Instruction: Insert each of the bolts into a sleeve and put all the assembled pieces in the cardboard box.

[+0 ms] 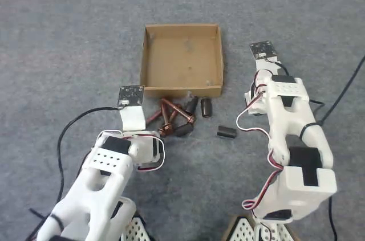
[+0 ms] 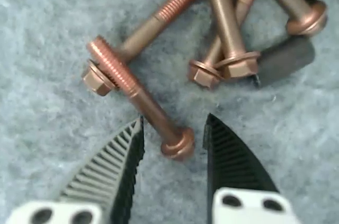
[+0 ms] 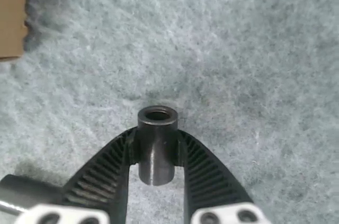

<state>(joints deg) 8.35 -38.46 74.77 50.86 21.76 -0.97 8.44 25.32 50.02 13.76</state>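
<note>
Grey carpet [image 1: 68, 53] is the work surface; the cardboard box [image 1: 149, 53] sits at twelve o'clock from a heap of bolts [image 1: 171, 117], with a loose sleeve [image 1: 226, 132] at four o'clock from the heap. The left claw [image 2: 175, 121] stands partly open astride one bolt [image 2: 132, 83] near its head, apparently lining up a pick. The right claw [image 3: 157, 135], at three o'clock from the box, clamps another sleeve [image 3: 157, 150], bore exposed, likely ready to receive a bolt.

The cardboard box [image 1: 181, 90] is brown, square and open-topped. Copper bolts [image 1: 171, 117], threaded with flanged hex heads, lie crossed in a heap just before its near wall. Dark cylindrical sleeves [image 1: 206, 107] lie among them; a lone sleeve [image 1: 226, 133] lies farther out. My right fingers [image 3: 108, 168] clamp another sleeve [image 3: 156, 144] beside the box, bore visible.
</note>
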